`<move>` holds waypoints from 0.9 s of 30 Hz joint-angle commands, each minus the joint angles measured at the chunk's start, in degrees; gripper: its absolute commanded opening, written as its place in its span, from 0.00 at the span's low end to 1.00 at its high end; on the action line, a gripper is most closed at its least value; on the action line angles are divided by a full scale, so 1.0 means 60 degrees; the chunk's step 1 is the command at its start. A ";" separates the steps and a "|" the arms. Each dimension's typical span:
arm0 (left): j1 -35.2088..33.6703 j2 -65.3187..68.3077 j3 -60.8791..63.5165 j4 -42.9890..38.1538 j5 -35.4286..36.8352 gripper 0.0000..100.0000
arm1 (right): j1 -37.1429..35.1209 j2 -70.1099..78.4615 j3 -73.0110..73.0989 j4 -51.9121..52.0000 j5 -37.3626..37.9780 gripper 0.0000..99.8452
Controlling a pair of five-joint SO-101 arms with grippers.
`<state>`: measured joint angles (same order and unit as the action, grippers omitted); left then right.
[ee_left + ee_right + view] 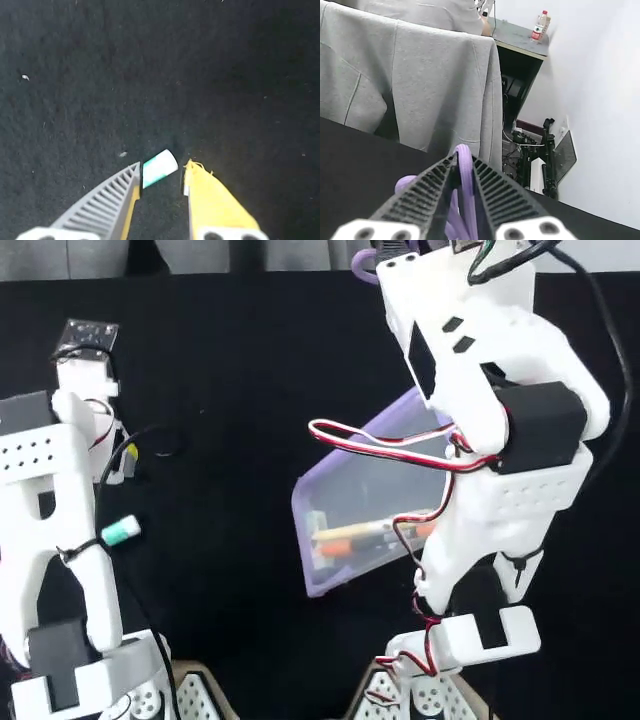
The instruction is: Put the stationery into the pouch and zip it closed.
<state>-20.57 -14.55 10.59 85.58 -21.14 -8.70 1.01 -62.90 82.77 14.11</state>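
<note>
Black cloth [230, 390] covers the table to its far edge, where grey fabric [420, 75] hangs behind.

**Pouch.** The translucent purple pouch [350, 490] lies right of centre, tilted, with one corner toward the middle of the table. Its right-hand part is hidden behind the right arm. Pens [360, 535], one of them orange, lie inside along the lower edge.

**Right gripper.** The right gripper [464, 158] is raised high above the table. Its dark fingers are pressed narrow on the purple loop [464, 150], which stands up between them. Whether the zip is open cannot be told.

**Left gripper.** The left gripper [162, 170] points down at the cloth on the left side. Its fingers are set to a narrow gap, with the teal-and-white piece [159, 167] lying on the cloth below the tips. In the wrist view the grey finger [115, 195] lines up with the piece's teal end, and the yellow finger [210, 200] shows just beside the white end.

**Clearance.** The teal-and-white piece lies well apart from the pouch. Bare cloth runs between the two arms, and a thin dark cable [165, 440] lies near the left arm.
</note>
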 commanded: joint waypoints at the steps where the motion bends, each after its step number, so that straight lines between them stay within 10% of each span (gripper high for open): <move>1: -0.0286 0.0044 0.0593 -0.0308 -0.0513 0.15 | 0.0088 -0.0037 -0.0066 -0.0308 -0.0015 0.01; 15: -0.1707 0.0234 0.2791 -0.0733 -0.6256 0.20 | -0.0147 -0.0007 -0.0037 -0.0264 -0.0015 0.01; 27: -0.1678 0.0249 0.5956 -0.6095 -0.8044 0.20 | -0.0835 -0.0007 0.0037 -0.0088 -0.0029 0.01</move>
<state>-30.24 -12.26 42.51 55.25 -63.96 -12.04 1.01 -62.90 82.77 14.11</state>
